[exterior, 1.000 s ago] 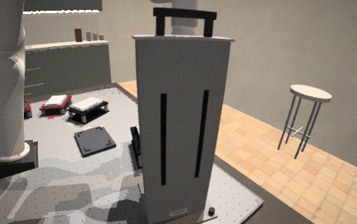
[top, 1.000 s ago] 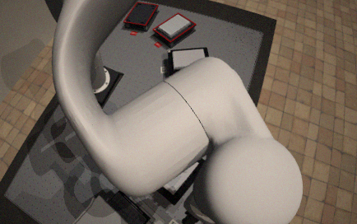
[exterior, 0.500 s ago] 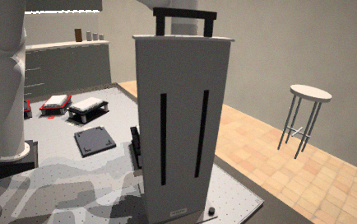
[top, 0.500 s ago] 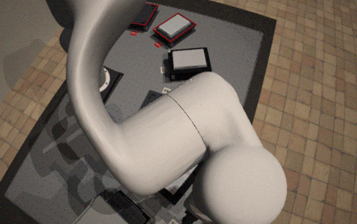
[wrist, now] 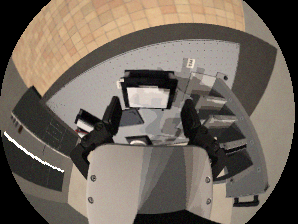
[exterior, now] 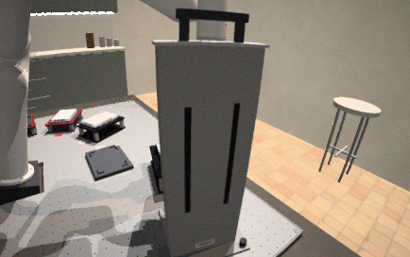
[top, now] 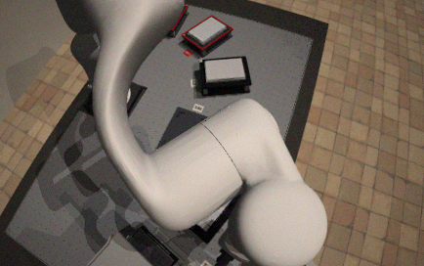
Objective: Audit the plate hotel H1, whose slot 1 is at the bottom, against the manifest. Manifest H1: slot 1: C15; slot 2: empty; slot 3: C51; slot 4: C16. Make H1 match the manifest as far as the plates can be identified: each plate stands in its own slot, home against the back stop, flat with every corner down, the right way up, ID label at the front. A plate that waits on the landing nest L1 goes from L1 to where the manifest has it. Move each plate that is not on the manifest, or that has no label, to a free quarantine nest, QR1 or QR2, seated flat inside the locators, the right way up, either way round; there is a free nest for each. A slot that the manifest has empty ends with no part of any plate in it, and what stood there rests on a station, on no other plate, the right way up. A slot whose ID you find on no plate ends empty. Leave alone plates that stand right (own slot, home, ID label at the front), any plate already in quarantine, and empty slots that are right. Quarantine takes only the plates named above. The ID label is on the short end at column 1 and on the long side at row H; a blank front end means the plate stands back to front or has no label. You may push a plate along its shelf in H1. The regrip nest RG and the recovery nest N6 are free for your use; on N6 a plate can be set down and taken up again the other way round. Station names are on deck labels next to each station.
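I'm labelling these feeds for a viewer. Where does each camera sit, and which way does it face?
Top: overhead, facing down at the grey deck; the white arm fills the middle.
Exterior: beside the deck, facing the tall grey plate hotel; the arm's column shows at left.
Wrist: on the arm, facing down past the open gripper, jaws holding nothing.
Shared: the red-framed nest with a pale plate appears in top and exterior.

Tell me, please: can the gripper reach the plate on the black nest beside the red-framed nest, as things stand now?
Probably yes. The gripper is open and holds nothing, and the plate lies on top of its black nest with nothing over it. Only open deck lies around it; the tall hotel stands elsewhere.
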### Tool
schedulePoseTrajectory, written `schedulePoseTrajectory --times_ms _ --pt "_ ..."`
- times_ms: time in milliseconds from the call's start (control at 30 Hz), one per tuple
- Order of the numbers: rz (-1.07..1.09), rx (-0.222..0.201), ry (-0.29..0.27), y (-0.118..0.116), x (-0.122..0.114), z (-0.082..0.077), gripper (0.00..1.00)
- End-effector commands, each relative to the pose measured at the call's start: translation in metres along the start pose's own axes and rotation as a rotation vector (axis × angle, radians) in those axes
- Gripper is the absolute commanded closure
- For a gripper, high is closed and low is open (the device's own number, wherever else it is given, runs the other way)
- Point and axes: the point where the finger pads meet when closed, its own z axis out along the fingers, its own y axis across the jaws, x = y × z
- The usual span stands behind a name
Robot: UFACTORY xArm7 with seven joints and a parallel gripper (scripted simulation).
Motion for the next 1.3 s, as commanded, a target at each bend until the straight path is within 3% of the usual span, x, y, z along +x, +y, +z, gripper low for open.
schedulePoseTrajectory --times_ms 0,1033,1267 --pt "0.000 0.000 0.005 0.000 0.001 0.003 0.00" --pt "0.000 0.000 0.005 0.000 0.001 0.049 0.00" --pt "0.000 0.000 0.005 0.000 0.001 0.049 0.00"
